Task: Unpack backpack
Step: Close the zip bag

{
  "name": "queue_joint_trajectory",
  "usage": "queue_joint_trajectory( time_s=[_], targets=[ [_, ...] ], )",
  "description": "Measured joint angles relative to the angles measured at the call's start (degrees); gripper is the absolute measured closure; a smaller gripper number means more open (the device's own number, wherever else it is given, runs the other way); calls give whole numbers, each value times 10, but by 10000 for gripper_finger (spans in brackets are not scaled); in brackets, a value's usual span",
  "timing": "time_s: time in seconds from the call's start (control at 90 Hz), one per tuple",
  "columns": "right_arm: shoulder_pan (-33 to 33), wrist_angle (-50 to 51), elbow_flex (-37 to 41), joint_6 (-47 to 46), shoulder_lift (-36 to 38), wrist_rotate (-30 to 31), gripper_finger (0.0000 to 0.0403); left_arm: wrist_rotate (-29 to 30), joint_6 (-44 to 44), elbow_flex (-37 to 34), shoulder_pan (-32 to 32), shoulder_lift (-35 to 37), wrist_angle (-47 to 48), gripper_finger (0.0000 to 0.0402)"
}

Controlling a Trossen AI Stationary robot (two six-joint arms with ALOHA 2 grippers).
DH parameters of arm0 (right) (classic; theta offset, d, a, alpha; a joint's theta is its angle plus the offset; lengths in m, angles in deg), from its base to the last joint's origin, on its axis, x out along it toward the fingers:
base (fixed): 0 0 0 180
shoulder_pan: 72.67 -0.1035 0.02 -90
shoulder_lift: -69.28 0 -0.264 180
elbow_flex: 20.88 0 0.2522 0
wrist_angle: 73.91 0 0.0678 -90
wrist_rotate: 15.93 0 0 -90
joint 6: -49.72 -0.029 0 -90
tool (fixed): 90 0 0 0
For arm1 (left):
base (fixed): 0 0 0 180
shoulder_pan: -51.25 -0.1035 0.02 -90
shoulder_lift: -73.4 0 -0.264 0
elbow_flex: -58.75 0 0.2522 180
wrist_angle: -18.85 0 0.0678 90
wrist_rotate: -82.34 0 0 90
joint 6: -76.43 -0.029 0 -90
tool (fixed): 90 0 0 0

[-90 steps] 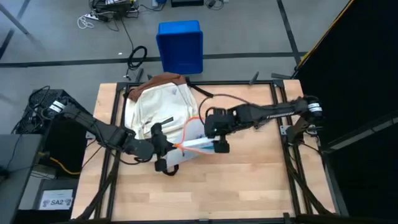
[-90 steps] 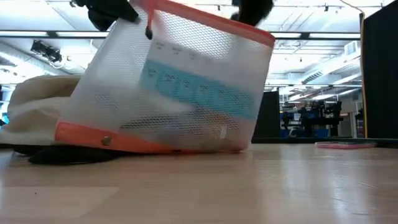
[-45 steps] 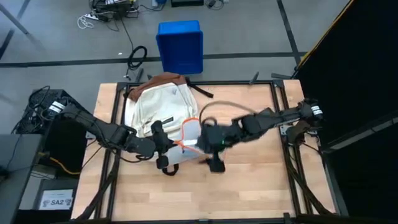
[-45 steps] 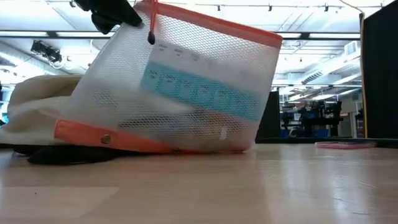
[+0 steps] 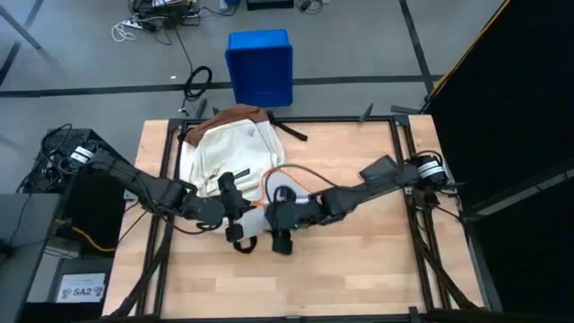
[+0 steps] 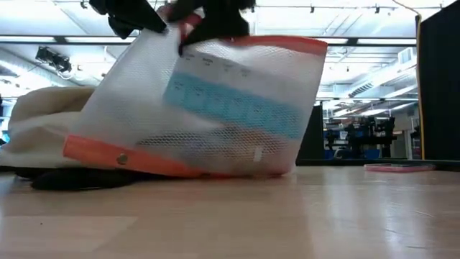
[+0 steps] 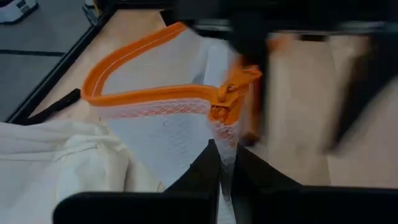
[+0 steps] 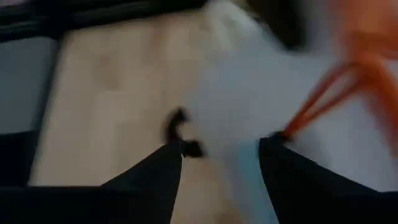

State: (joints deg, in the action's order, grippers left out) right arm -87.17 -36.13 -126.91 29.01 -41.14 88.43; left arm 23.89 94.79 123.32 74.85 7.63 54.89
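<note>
The large cream-white fabric backpack (image 5: 226, 148) with its brown base lies flat on the light wooden bench (image 5: 359, 269), toward the far left corner, its brown end pointing at the far edge. Just in front of it, nearer the middle of the bench, a clear mesh zip pouch (image 6: 208, 108) with orange edging stands tilted, its lower edge resting on the bench and against the backpack; a pale blue item shows through the mesh. The left gripper (image 5: 235, 213) reaches in from the left edge and its fingers (image 7: 208, 171) are clenched on the mesh just below the orange zip end, holding the pouch up at one top corner. The right gripper (image 5: 282, 220) stretches in from the right edge, across the middle of the bench, to the pouch's top edge just beside the left gripper; in the right wrist view its fingers (image 8: 158, 168) stand released, apart over the mesh, with an orange cord running past one of them. On the floor beyond the far edge stands a blue plastic bin (image 5: 260, 65). A flat pink object (image 6: 402, 167) lies on the bench well apart from the pouch.
</note>
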Motion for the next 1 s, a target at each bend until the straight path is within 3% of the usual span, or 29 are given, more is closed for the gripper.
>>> queue_joint_trajectory(
  time_s=[0.367, 0.644, 1.0],
  targets=[
    [44, -50, 0, 6, -1, 0, 218, -1, -13, 0, 0, -2, 0, 402],
    [37, -64, 0, 28, -1, -117, 219, -6, -17, 0, 0, -2, 1, 402],
    [18, -97, 0, 16, -5, -111, 218, -5, -17, 0, 0, -2, 2, 402]
  ],
)
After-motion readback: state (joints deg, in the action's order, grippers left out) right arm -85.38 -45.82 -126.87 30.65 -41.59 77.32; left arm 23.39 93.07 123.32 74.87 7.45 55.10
